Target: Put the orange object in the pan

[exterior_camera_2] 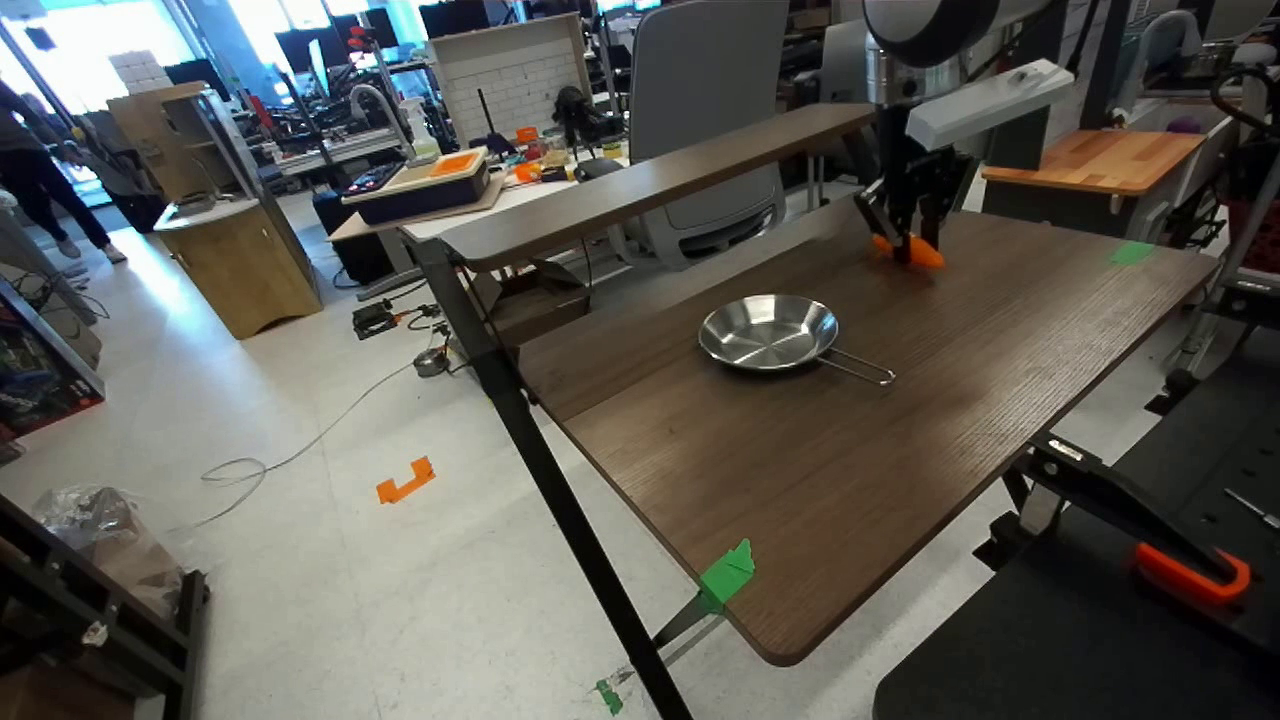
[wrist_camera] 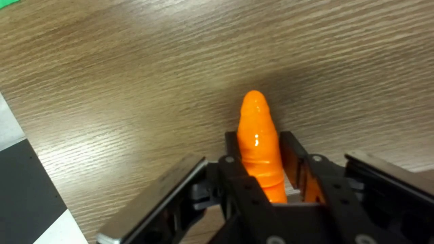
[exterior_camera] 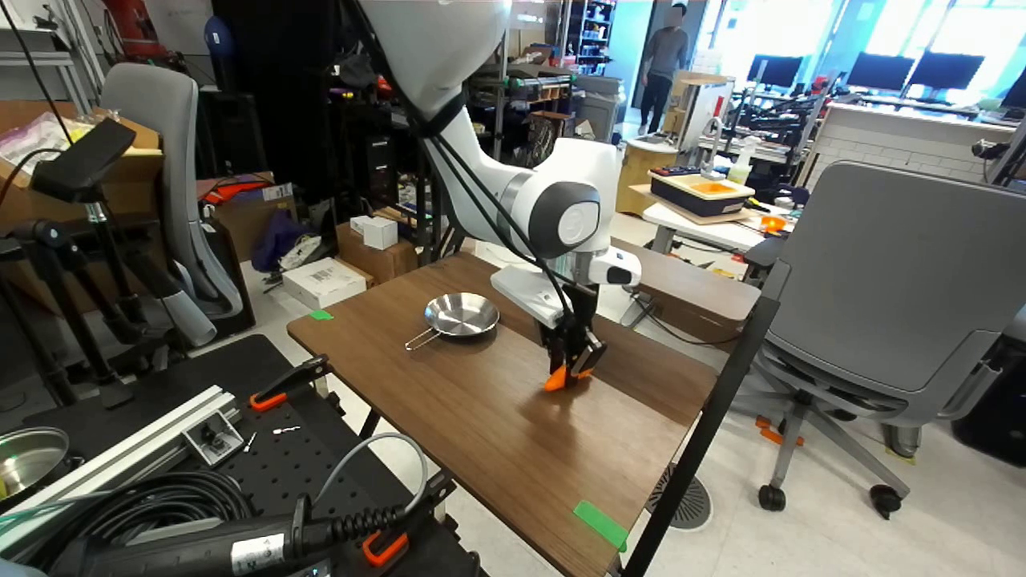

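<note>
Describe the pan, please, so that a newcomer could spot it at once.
Find the brown table under the robot arm. On it sits the pan, round and shallow. Its shiny silver metal and thin wire handle set it apart from the orange object in the hand.

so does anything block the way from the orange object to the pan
Nothing visible does: in both exterior views, no item stands between the orange object, gripped in the pincer, and the pan on the table.
</note>
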You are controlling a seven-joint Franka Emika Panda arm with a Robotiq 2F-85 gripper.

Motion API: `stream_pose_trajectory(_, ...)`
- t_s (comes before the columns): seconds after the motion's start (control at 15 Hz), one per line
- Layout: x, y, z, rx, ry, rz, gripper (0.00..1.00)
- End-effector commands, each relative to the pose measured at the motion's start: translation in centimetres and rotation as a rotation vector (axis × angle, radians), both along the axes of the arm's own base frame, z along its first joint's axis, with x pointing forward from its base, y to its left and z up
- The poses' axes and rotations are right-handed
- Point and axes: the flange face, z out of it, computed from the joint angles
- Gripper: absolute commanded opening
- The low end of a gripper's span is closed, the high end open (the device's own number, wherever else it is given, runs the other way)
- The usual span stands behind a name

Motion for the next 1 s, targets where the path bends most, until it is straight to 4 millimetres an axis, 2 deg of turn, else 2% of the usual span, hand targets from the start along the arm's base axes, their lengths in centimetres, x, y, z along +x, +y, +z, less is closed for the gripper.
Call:
stream_pose_trajectory(0.0,-0.1,1.1,2.5,-0.006,-0.015,0.100,0.09)
stream_pose_trajectory(0.4,1.2,5.8,4.9,-0.029,0.014,0.313,0.09)
stream_pose_trajectory(0.93,1.5,13.6,5.3,-0.077,0.131,0.621,0.09)
